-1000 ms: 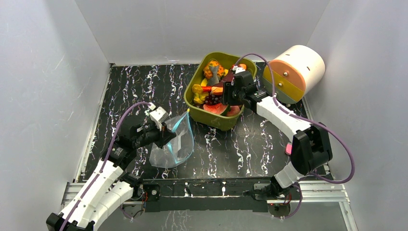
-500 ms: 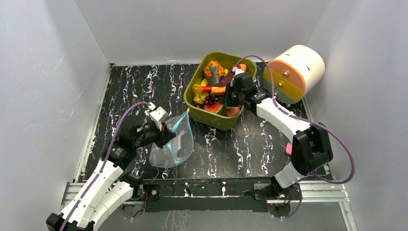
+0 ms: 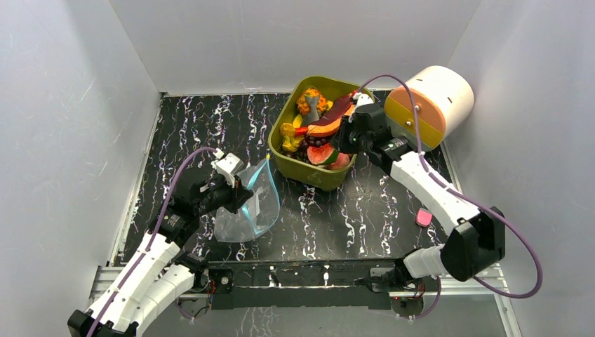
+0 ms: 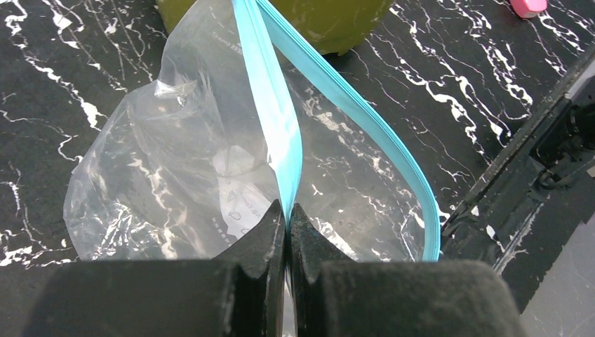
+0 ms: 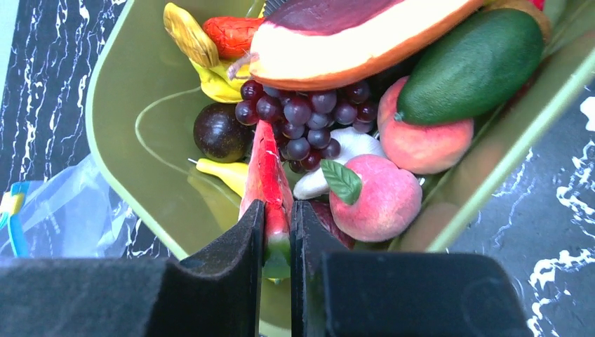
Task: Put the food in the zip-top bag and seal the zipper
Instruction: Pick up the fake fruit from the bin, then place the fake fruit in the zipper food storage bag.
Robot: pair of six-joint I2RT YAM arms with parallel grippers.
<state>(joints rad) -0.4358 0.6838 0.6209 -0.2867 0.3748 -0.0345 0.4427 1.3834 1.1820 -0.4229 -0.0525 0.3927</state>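
Observation:
The clear zip-top bag (image 3: 249, 210) lies on the black table left of the olive tub (image 3: 319, 175), its mouth held open. My left gripper (image 4: 286, 210) is shut on one side of the teal-blue zipper (image 4: 270, 105); the other side (image 4: 365, 112) bows away. My right gripper (image 5: 277, 217) is shut on the red watermelon wedge (image 5: 266, 172) and holds it above the tub's other toy foods: purple grapes (image 5: 302, 116), peaches (image 5: 372, 196), a green avocado (image 5: 470, 63). From above, the wedge (image 3: 321, 154) sits just over the tub's near part.
A white and orange cylinder (image 3: 428, 105) lies right of the tub. A small pink piece (image 3: 423, 217) lies on the table near the right arm. A metal rail (image 3: 316, 274) runs along the near edge. Grey walls enclose the table.
My right gripper has lifted and drawn back to the right with the watermelon wedge; the arm's elbow has swung down and right. My left gripper and the bag have shifted slightly.

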